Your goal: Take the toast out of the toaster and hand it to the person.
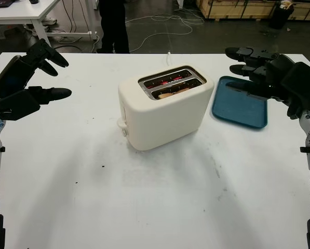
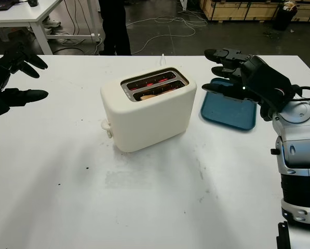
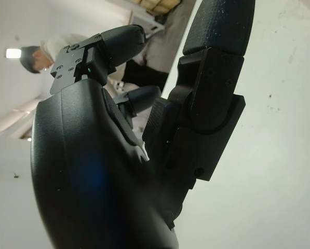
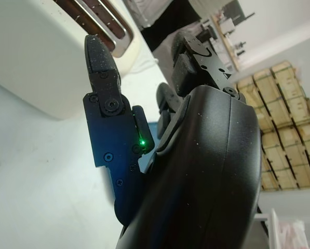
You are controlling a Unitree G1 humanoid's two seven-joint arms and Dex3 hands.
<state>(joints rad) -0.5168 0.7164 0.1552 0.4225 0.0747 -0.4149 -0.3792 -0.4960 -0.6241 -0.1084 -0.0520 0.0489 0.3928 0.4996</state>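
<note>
A cream two-slot toaster (image 1: 165,109) stands in the middle of the white table (image 1: 144,202), its slots glowing red inside. A slice of toast (image 1: 167,95) sits low in the nearer slot. My left hand (image 1: 27,83) hovers open over the table's left side, well apart from the toaster. Over the blue tray at the right, my right hand (image 2: 238,72) is open, a short way from the toaster's right end. The toaster's top (image 4: 92,21) also shows beyond the right hand's fingers (image 4: 105,104). A person (image 1: 113,26) in dark trousers stands behind the table.
A blue tray (image 1: 240,106) lies flat to the right of the toaster. The toaster's lever knob (image 1: 122,124) sticks out at its left end. Cables run across the floor behind the table, with a white desk (image 1: 19,13) at far left and wooden crates (image 1: 248,8) at far right.
</note>
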